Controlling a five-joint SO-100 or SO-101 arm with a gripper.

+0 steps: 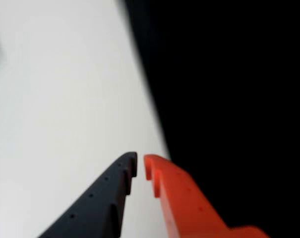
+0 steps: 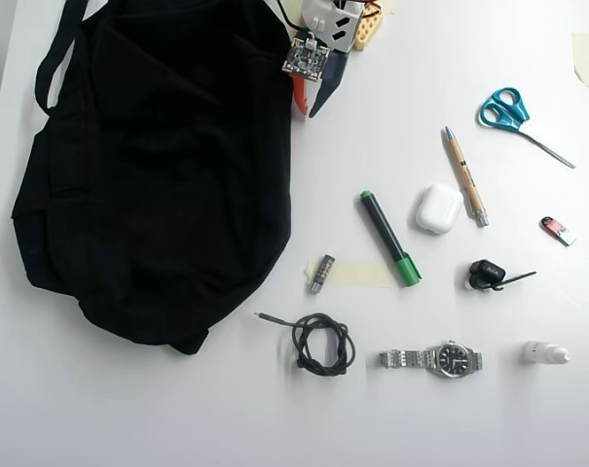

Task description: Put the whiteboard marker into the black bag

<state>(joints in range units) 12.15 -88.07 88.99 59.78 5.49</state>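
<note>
The whiteboard marker (image 2: pixel 389 238), black with a green cap and a small green end, lies on the white table right of the black bag (image 2: pixel 158 165) in the overhead view. My gripper (image 2: pixel 307 109) hangs at the bag's upper right edge, well above the marker in the picture and apart from it. In the wrist view the gripper (image 1: pixel 140 163) shows a black finger and an orange finger with tips nearly together and nothing between them, over the line where the bag (image 1: pixel 229 99) meets the table. The marker is out of the wrist view.
Right of the marker lie a white earbud case (image 2: pixel 438 208), a tan wooden pen (image 2: pixel 464 175), blue scissors (image 2: pixel 513 112) and a black-headed key (image 2: pixel 489 274). Below it are a coiled black cable (image 2: pixel 321 342), a wristwatch (image 2: pixel 435 359) and a small cylinder on tape (image 2: pixel 321 273).
</note>
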